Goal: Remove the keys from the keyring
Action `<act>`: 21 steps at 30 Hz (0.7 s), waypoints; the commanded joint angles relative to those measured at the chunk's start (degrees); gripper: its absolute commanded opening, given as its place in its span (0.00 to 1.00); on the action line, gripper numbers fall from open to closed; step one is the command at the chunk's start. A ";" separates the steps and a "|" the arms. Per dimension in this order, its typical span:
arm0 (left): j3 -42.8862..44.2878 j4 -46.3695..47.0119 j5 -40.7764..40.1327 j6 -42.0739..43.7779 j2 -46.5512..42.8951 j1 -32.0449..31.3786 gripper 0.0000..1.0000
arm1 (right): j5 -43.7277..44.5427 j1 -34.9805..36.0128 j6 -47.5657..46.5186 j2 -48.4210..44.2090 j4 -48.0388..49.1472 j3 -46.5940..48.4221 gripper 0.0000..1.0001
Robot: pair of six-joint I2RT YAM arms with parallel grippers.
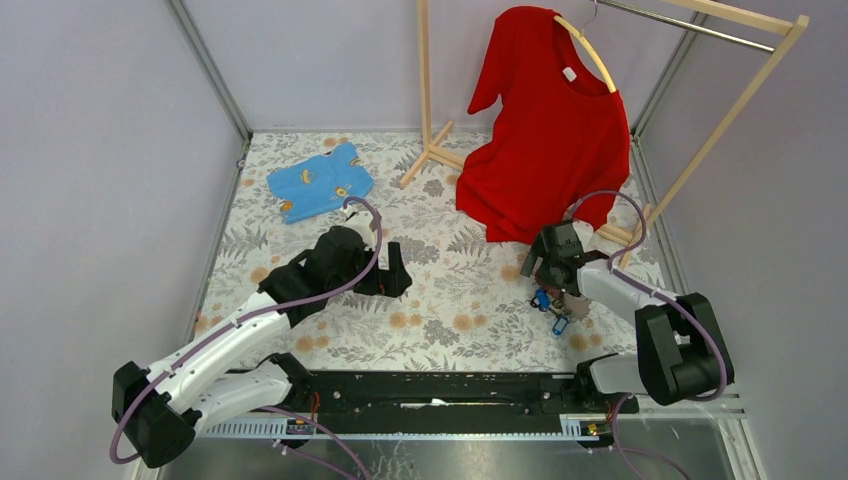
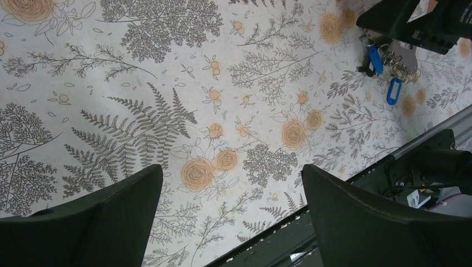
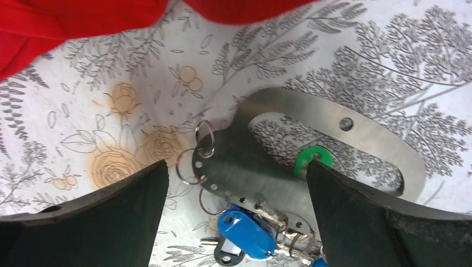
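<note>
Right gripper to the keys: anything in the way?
Nothing visible. The right gripper, open, hangs directly over the metal plate carrying the rings. The keys with blue tags lie exposed at its ringed edge. The red shirt hem is further back, not covering them.

Blue-tagged keys [image 3: 245,233], floral tablecloth [image 1: 440,300]

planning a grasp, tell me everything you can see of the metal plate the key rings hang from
The metal plate is flat, silvery and brushed-looking, with rounded ends, a long oval cutout and a row of small holes along one edge. Split rings hang through several holes; blue-tagged keys lie at that edge. A green disc sits at the cutout's rim. The plate lies on the floral cloth, between the fingers of the open right pincer; contact unclear.
</note>
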 commanded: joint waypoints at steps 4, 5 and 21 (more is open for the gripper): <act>-0.28 1.27 1.69 -0.11 -1.82 0.95 0.99 | -8.70 7.12 2.71 4.98 -0.88 3.32 1.00; -0.20 0.88 1.19 -0.38 -1.87 1.16 0.99 | -8.23 10.41 4.17 5.51 -1.43 4.10 1.00; -3.94 2.05 4.29 -5.85 -2.32 5.20 0.99 | -2.50 33.34 10.88 8.86 -9.88 26.07 1.00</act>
